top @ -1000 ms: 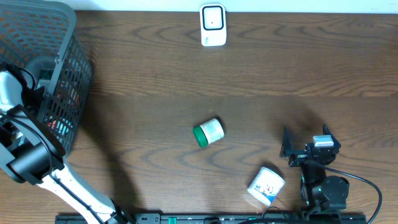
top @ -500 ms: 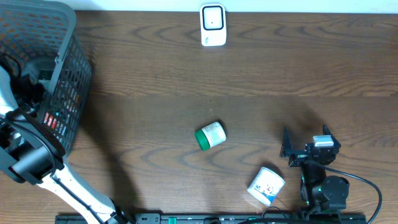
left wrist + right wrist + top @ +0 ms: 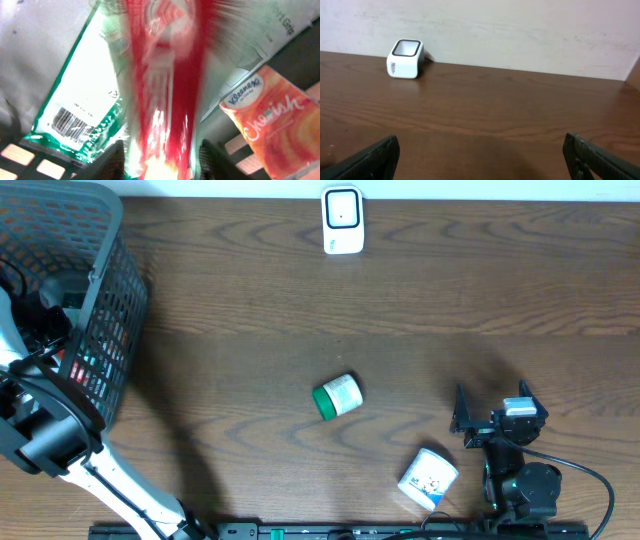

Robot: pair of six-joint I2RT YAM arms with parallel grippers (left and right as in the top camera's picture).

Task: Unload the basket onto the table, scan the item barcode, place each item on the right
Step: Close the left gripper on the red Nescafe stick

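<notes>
The left arm [image 3: 50, 435] reaches over the rim of the basket [image 3: 112, 330] at the table's [image 3: 250, 300] far left corner, its wrist down among the goods; in the wrist view the left gripper [image 3: 162, 152] has its two fingers [image 3: 118, 159] set on either side of a red pack [image 3: 165, 90], which fills the gap between them and is badly blurred; whether the fingers pinch it or only flank it, I cannot tell. Left of the red pack lies a green pouch [image 3: 75, 105], its barcode facing the camera near the lower left; to the right lies an orange tissue pack [image 3: 270, 117], tilted, lying over a dark stretch of the basket.

The right gripper [image 3: 481, 145] is held raised near the table's near right corner, spread wide with nothing between its fingers [image 3: 370, 159]; it faces across bare wood toward the wall [image 3: 520, 30].

The scanner [image 3: 341, 220], a small white box with a dark window, stands at the far edge of the table, about midway along it, well apart from both grippers; the right wrist view shows it at the far left against the wall. A jar [image 3: 336, 395] with a green cap lies on its side near the table's middle; a white tub [image 3: 429, 478] lies tilted near the front edge, just left of the right arm's base.
</notes>
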